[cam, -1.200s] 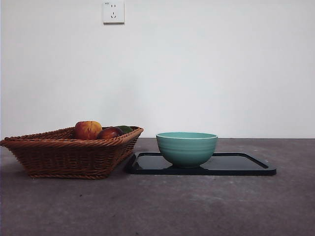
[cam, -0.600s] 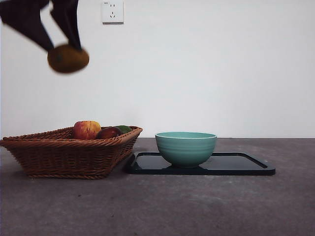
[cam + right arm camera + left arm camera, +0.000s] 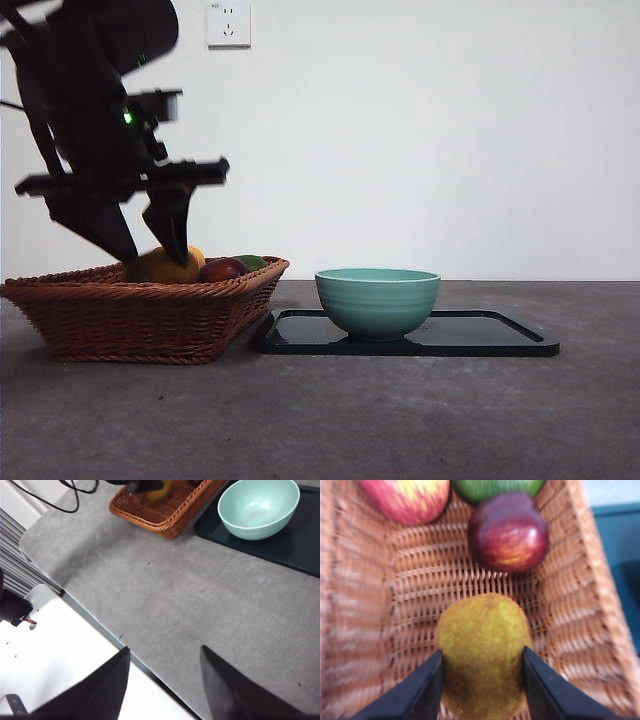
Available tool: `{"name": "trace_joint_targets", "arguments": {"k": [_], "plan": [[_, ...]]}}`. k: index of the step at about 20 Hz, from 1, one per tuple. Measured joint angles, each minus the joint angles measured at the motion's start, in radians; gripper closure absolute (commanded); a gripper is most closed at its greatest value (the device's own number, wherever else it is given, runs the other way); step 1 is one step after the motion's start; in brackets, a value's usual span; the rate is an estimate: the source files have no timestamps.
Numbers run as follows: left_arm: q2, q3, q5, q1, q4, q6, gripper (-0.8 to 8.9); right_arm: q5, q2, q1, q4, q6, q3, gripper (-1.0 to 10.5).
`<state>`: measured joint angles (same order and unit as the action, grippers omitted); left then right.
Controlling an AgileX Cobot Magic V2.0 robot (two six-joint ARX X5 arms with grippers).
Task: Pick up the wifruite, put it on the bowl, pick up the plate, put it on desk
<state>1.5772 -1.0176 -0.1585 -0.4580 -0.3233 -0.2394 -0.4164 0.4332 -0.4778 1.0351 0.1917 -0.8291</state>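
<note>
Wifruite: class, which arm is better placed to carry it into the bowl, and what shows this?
Left. The left gripper is shut on the wifruite over the wicker basket. The right gripper is open, empty, and apart from the bowl.

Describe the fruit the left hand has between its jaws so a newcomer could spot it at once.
Find the brown wicker basket beside the black tray. The left hand reaches into it, jaws on either side of the wifruite. It is oval, dull and fuzzy brown, unlike the glossy dark red fruit, the red-and-yellow apple and a green fruit.
</note>
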Motion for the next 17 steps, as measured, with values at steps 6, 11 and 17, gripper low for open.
{"name": "trace_joint_targets", "arguments": {"k": [6,11,17], "plan": [[0.060,0.000,0.000,0.039,0.019,0.018,6.69,0.002,0.000,0.000,0.000,0.018,0.000,7.2],[0.060,0.000,0.000,0.039,0.003,0.021,4.96,0.002,0.000,0.000,0.000,0.023,0.000,7.2],[-0.081,0.000,0.000,0.039,-0.032,0.046,4.96,0.002,0.000,0.000,0.000,0.023,0.000,7.2]]}}
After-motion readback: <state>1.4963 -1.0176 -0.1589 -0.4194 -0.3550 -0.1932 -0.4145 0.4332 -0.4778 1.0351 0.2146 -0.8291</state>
